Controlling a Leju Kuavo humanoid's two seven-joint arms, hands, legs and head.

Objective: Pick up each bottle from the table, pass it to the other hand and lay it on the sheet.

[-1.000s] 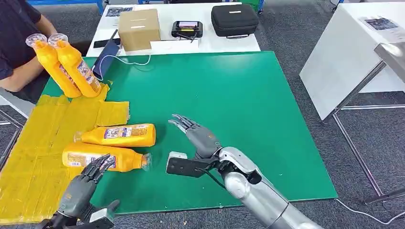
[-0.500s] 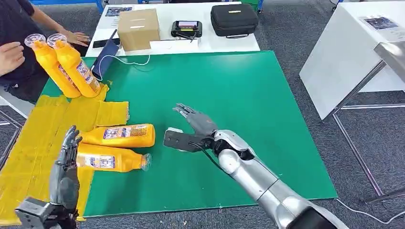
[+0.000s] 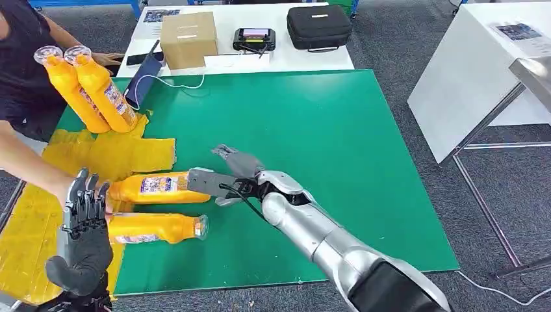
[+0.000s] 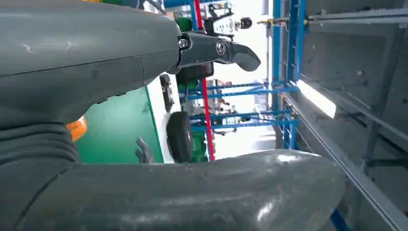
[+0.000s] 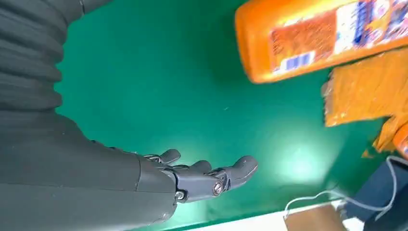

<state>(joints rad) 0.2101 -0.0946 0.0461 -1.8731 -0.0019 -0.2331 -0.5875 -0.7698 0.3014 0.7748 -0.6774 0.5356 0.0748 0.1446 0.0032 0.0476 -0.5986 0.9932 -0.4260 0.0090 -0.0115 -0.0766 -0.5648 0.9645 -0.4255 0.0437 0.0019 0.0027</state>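
Observation:
Two orange bottles lie side by side at the edge of the yellow sheet (image 3: 97, 156): the farther bottle (image 3: 159, 186) and the nearer bottle (image 3: 156, 227). Two more orange bottles (image 3: 97, 88) stand leaning at the back left. My right hand (image 3: 237, 164) hovers open just beyond the flat end of the farther lying bottle (image 5: 308, 38), its fingers (image 5: 211, 180) spread over the green mat and clear of it. My left hand (image 3: 84, 234) is raised upright over the sheet's edge, fingers spread, empty. A person's forearm (image 3: 29, 166) reaches in behind it.
The green mat (image 3: 312, 143) covers the table. Behind it, a white table carries a cardboard box (image 3: 188, 39), a small black device (image 3: 255, 39) and a black case (image 3: 318, 26). A blue pouch (image 3: 143, 81) lies at the mat's back left. Another white table (image 3: 468, 71) stands to the right.
My right hand has moved left across the mat to the farther lying bottle's end. My left hand has risen with fingers pointing up. A person's arm has come in over the sheet.

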